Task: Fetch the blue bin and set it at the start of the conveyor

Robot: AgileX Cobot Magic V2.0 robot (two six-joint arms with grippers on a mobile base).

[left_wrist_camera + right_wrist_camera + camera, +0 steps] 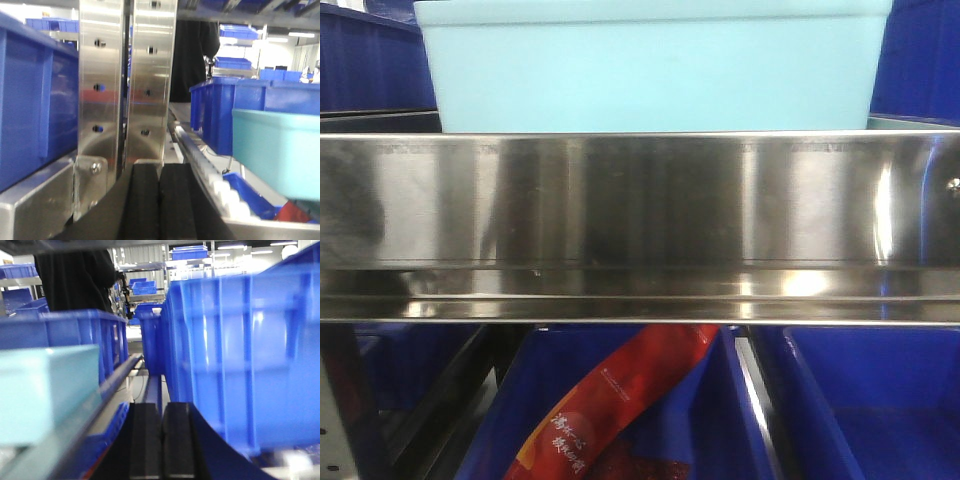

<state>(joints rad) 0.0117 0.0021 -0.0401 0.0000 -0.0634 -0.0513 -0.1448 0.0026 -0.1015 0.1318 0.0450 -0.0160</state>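
1. Blue bin (pixel 655 65): a pale turquoise tub is set on the upper shelf, centred, just behind the steel shelf rail (pixel 640 215). Its base is hidden by the rail.
2. Dark blue bins (pixel 880 400): these are stored left and right of the pale tub and on the level below.
3. Red packet (pixel 620 400): it is laid tilted in a lower dark bin.
4. Left gripper (pixel 160 172): the black fingers are pressed together and nothing is held. The blue bin (pixel 280 150) is seen near, to the right. Perforated steel uprights (pixel 100 75) are seen ahead.
5. Right gripper (pixel 161 410): the fingers are pressed together and nothing is held. The blue bin (pixel 45 390) is seen near, to the left.
6. Dark-clothed figure (pixel 75 275): recorded far behind the shelves.
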